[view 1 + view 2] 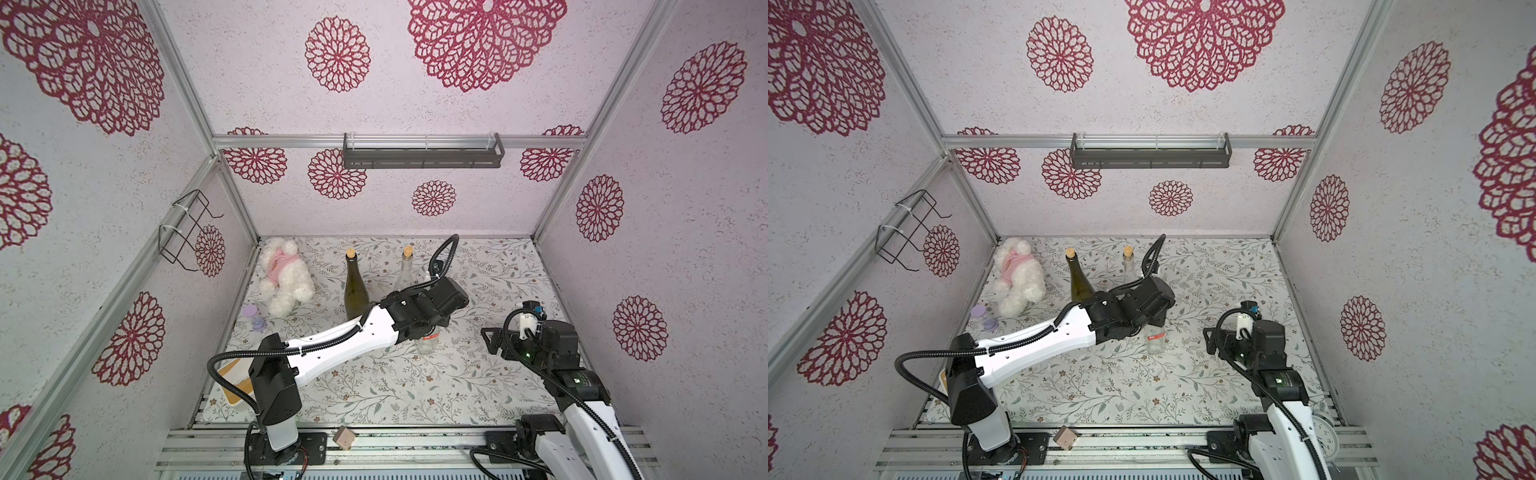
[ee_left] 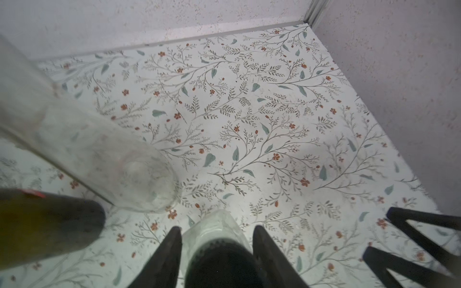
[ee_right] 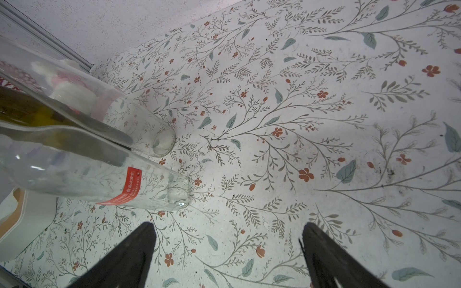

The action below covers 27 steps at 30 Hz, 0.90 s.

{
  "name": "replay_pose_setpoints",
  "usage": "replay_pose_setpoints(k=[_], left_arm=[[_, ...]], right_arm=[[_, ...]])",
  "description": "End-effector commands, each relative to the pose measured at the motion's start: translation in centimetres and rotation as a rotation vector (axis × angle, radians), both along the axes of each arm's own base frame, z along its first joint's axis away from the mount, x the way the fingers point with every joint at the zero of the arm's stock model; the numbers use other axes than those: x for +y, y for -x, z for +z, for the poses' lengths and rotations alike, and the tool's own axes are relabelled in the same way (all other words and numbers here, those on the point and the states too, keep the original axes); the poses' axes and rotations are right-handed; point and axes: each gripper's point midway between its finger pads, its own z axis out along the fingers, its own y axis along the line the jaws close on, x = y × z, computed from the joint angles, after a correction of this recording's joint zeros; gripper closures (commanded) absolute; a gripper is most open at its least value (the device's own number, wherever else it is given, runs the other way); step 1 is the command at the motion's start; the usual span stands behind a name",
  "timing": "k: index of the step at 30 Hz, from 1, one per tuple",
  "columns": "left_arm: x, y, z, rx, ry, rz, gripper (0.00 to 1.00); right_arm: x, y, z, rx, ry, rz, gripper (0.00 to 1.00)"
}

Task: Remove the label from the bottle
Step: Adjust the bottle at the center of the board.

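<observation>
Nearest, on the front rail: a wooden block (image 1: 345, 437), outside the working area and probably no part of the job. Just past it, at the near left edge of the table (image 1: 415, 395): a white-and-tan tray (image 1: 232, 374), half hidden behind the left arm's base.

Further in, on the robot's right: the right pincer (image 3: 228, 224), spread wide over bare table, gripping nothing, aimed toward the small clear bottle (image 3: 107, 179). Probably parked there for a short reach to the red label (image 3: 129, 187).

Mid-table: that bottle, upright, with the label wrapped part-way round its lower body and not yet off. Directly above: the left pincer (image 2: 217, 228), set down over the dark cap, fingers (image 2: 169, 249) parted on either side of it, close to the glass but with no firm squeeze to be seen. Judged a straddle, meant to keep the bottle from tipping or turning during peeling.

Behind, near but apart: a corked green bottle (image 1: 356, 286) and a taller corked clear bottle (image 1: 406, 270), close enough for a knock from the left wrist. Further left, by the wall: a plush toy (image 1: 284, 276) and a small purple object (image 1: 254, 318).

Farthest: a dark shelf (image 1: 422, 156) on the back wall and a wire rack (image 1: 187, 224) on the left wall.
</observation>
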Motion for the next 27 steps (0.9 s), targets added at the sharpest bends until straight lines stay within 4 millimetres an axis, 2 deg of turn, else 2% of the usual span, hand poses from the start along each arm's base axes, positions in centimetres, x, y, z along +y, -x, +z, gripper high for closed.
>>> replay_pose_setpoints(k=[1,8,14,18,27], left_arm=[[-0.2,0.1,-0.3,-0.015,0.011,0.041,0.37],[-0.5,0.9,0.3,-0.026,0.011,0.029,0.17],[-1.9,2.4,1.7,-0.035,0.031,-0.133,0.01],[-1.9,3.6,3.3,-0.063,0.044,-0.254,0.03],[0.9,5.6,4.9,-0.072,0.165,-0.569,0.03]], right_arm=[[-0.2,0.0,0.3,-0.021,0.013,-0.003,0.05],[0.2,0.1,0.2,-0.017,0.002,0.017,0.05],[0.8,0.4,0.3,-0.013,-0.007,0.041,0.05],[0.9,0.5,0.5,-0.010,-0.009,0.048,0.05],[1.4,0.8,1.4,0.009,-0.025,0.074,0.05]])
